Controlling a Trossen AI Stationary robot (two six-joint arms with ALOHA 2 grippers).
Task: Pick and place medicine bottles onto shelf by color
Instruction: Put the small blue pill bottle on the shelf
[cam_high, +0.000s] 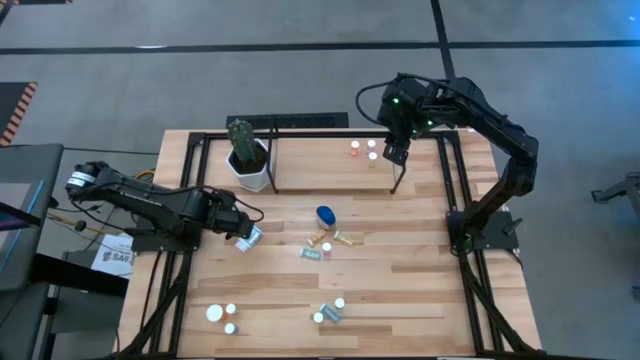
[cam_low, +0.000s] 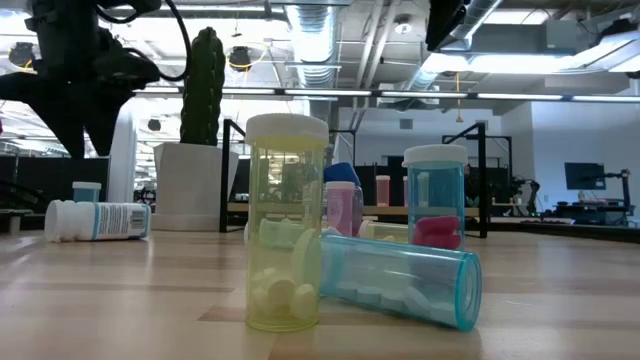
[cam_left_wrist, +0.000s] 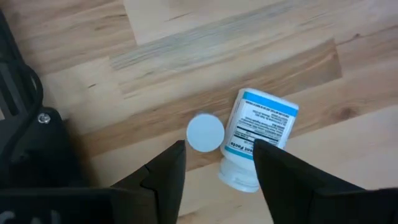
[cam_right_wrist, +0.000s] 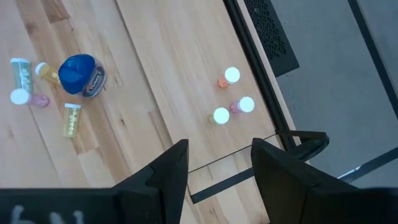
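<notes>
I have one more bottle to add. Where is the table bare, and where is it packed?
Bare: the planks right of the blue bottle up to the right rail, and the front strip between the white-capped trio and the teal pair. Crowded: the mid-table cluster, and beside the left gripper.

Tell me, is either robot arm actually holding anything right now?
No. The left tool hangs open over a white bottle lying on the table, not gripping it. The right tool is open and empty above the shelf.
</notes>
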